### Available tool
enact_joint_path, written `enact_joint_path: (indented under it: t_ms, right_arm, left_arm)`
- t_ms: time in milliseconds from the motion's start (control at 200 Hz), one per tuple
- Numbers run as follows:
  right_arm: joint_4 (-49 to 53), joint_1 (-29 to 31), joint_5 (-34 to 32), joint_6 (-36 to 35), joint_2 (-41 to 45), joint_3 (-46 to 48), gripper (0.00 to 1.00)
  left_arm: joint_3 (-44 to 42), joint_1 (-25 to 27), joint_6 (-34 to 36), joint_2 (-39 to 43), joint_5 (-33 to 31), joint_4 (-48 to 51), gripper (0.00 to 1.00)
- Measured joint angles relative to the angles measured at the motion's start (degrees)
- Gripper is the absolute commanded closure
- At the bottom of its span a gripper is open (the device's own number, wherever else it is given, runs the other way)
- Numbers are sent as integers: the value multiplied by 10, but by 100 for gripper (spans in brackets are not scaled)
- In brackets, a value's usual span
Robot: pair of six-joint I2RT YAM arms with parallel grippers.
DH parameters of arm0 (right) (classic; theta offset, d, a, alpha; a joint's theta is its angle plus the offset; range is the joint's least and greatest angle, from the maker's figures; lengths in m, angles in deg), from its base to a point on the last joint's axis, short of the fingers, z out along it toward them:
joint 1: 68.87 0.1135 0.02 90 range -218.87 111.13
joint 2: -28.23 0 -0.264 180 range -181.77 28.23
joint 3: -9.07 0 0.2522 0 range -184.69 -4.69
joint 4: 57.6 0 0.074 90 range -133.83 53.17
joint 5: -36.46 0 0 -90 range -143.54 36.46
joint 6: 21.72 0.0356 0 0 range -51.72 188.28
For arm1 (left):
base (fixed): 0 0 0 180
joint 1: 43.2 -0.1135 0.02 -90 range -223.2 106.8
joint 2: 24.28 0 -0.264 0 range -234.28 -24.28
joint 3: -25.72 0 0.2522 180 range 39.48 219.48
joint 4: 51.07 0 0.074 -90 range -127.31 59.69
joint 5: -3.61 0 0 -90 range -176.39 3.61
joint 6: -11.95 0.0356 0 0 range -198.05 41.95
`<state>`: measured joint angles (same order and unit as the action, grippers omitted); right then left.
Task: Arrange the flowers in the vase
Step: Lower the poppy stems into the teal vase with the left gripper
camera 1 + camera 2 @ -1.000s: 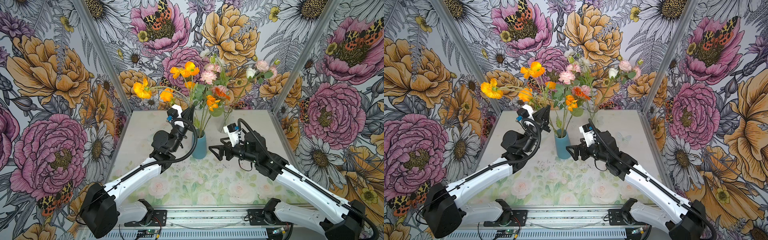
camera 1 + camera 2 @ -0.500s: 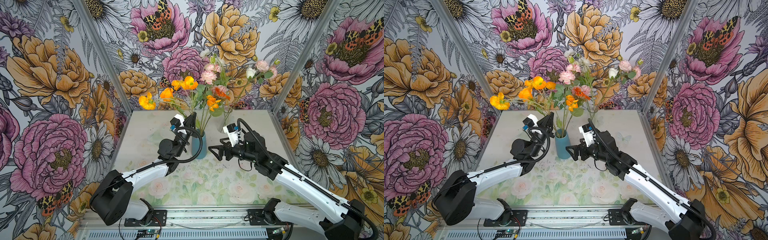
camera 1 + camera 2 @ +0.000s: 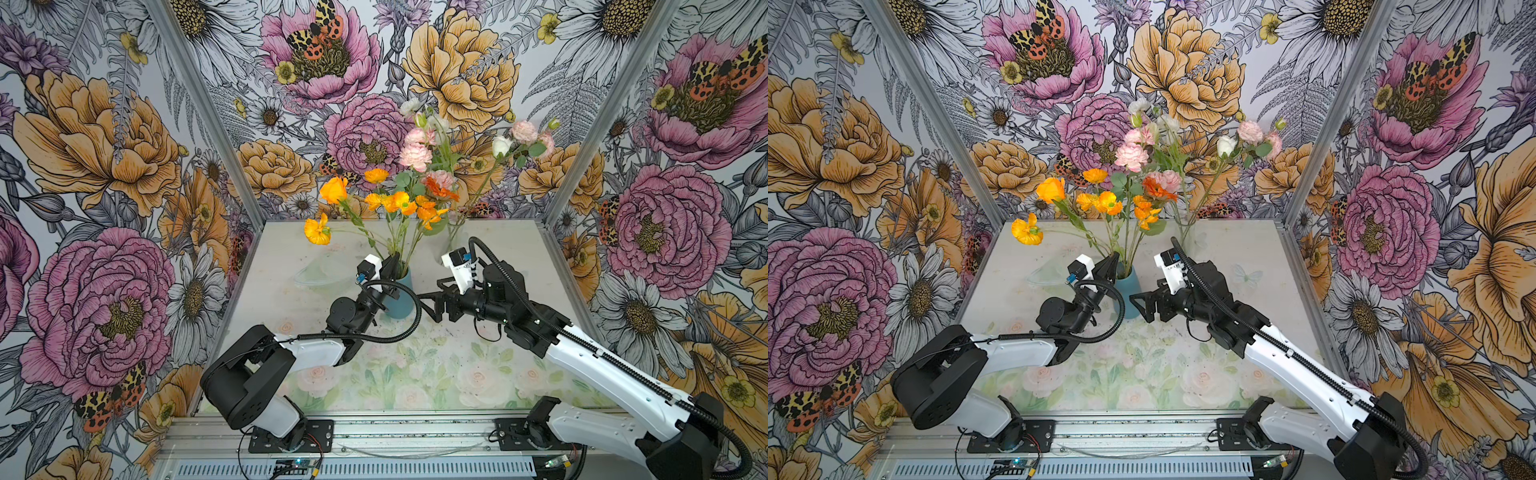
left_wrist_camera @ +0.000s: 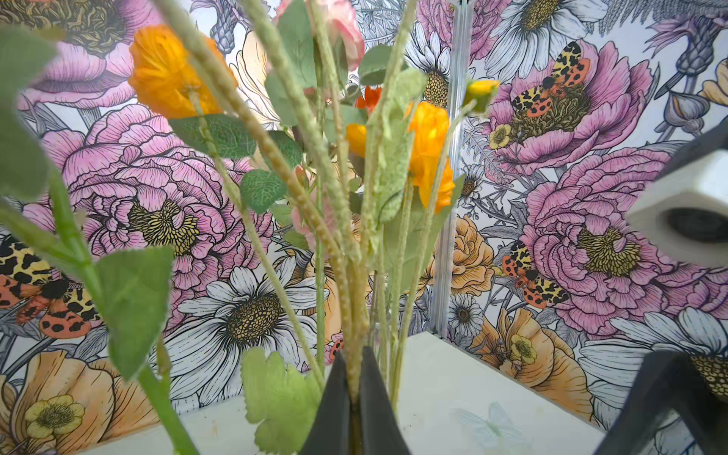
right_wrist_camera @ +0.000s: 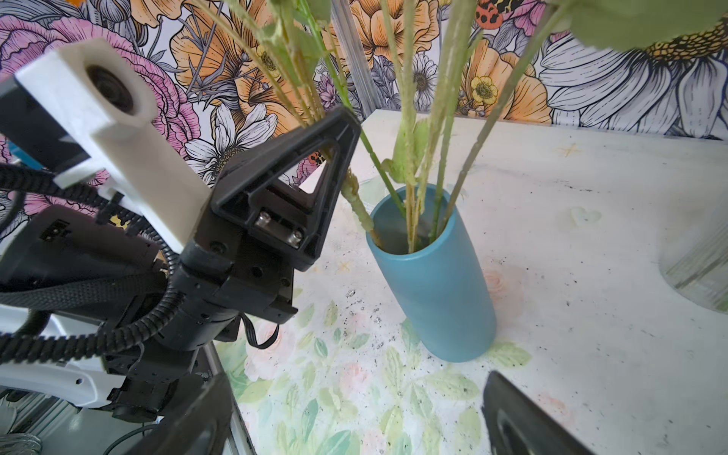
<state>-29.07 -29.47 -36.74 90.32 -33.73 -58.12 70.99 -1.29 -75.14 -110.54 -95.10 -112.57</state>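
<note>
Left tool [image 3: 392, 266] lowered, gripped flowers [image 3: 399, 203] in vase [image 5: 441, 283]

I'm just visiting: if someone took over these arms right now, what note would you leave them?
Left gripper: shut on an orange-flowered stem, its lower end at the mouth of the blue vase.
Right gripper: open, empty, beside the vase.
Done: several flowers stand in the blue vase.
Left: seat and release the held stem; pink and white stems stand in a clear glass vase behind, perhaps next.
</note>
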Motion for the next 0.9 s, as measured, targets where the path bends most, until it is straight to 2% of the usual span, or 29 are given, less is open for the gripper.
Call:
enact_joint_path:
  t_ms: [65,230,736,836,901]
  right_arm:
    - [0,0,0,0,-1,0,0]
    - [0,0,0,0,-7,-2,0]
    - [0,0,0,0,-5,-2,1]
    - [0,0,0,0,-4,-2,0]
    - [0,0,0,0,-4,-2,1]
  left_arm:
    - [-8,2,3,0,-6,3,100]
    - [-21,6,8,0,-15,4,90]
    - [-5,7,20,-37,-23,3,90]
    - [-4,7,20,-38,-28,2,85]
    - [-4,7,21,-38,-33,2,75]
